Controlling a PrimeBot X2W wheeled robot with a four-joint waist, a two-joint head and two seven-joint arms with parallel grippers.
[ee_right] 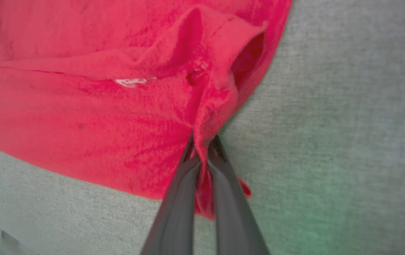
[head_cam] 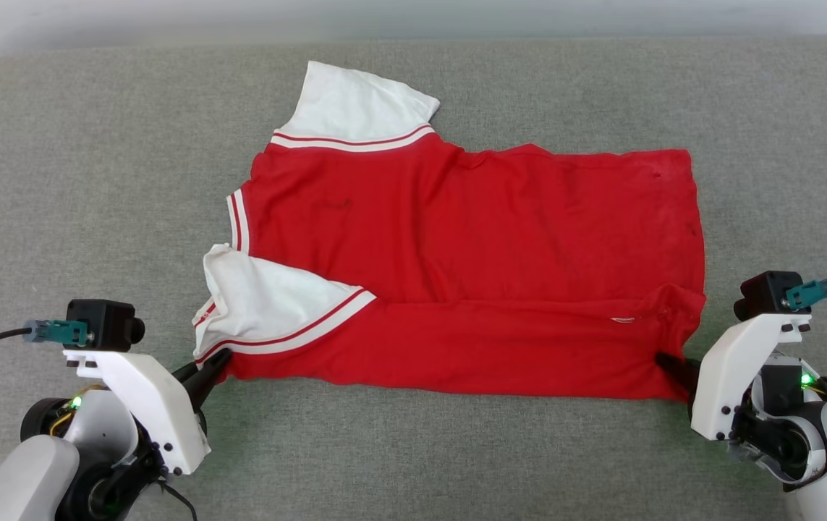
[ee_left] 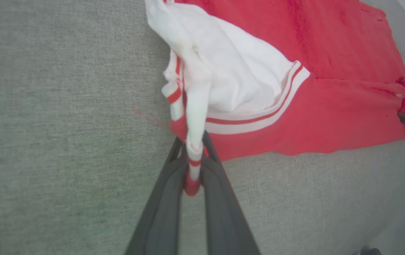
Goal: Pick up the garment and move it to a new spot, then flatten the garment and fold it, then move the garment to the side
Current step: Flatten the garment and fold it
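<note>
Garment [head_cam: 456, 239] lies spread out in the middle of the grey surface [head_cam: 80, 181], with its plain red side up; it lies sideways, with the sleeves at the left and the bottom hem at the right; the edge nearest the robot is folded over in a long strip.

At the near left corner is the left gripper [head_cam: 221, 359]; its jaws are pressed together on a thin roll of white cloth with red stripes, right by the near sleeve [head_cam: 268, 304]; in the left wrist view this roll sticks out between the two dark fingers [ee_left: 163, 198]; the near sleeve is white and lies folded onto the red cloth; the far sleeve [head_cam: 355, 101] is white too and points away from the robot.

A small white tag [head_cam: 623, 319] shows on the folded strip near the right end; at the near right corner is the right gripper [head_cam: 663, 359]; its jaws pinch a bunched-up bit of the red garment, and the cloth there stands up in a little fold.
</note>
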